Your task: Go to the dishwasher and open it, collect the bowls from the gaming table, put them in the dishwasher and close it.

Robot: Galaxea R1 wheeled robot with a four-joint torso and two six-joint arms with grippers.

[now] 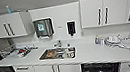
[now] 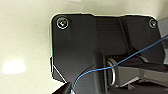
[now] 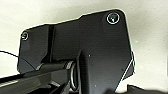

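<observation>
Head view: kitchen counter (image 1: 94,53) straight ahead.
Dishwasher (image 1: 99,70): at five o'clock, below the counter, dark racks showing, open.
Sink (image 1: 57,53): centre, dishes inside.
Fingers: cannot tell; dishwasher's place relative to them unclear.

The dishwasher (image 1: 100,70) under the desk (image 1: 94,53) is cut off by the near edge of the head view; its dark inside is too blurred to make out the racks. The things in the sink (image 1: 57,53) and on the drying rack (image 1: 18,52) at far left are too small to tell apart. In both wrist views the end effector fingers are hidden behind the robot's dark plate.
</observation>
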